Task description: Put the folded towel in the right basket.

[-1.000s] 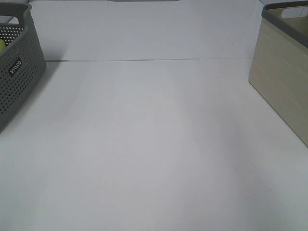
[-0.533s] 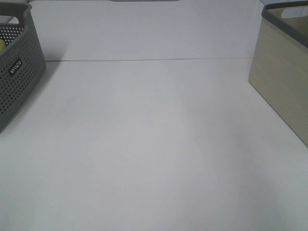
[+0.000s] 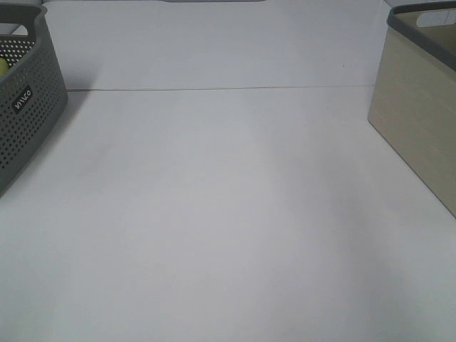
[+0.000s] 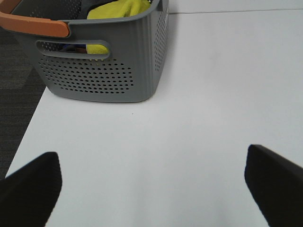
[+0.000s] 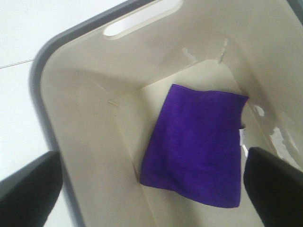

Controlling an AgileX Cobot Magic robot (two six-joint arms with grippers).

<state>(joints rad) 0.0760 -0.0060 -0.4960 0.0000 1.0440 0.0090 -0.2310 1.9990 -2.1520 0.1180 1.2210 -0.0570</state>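
1. The folded purple cloth towel (image 5: pixel 196 144) lies flat on the floor of the beige plastic right basket (image 5: pixel 75 127), so we judge the placing done.
2. We expect it to be light, soft and floppy; a pinch at a folded edge suits it best.
3. Above the basket, our right gripper (image 5: pixel 151 189) is spread wide and empty.
4. Our left gripper (image 4: pixel 156 189) is likewise wide and empty, near the grey perforated basket (image 4: pixel 102 78).

The left gripper (image 4: pixel 151 189) is seen with its two dark fingers spread wide apart. The right gripper (image 5: pixel 151 189) is spread wide too. Nothing is held.
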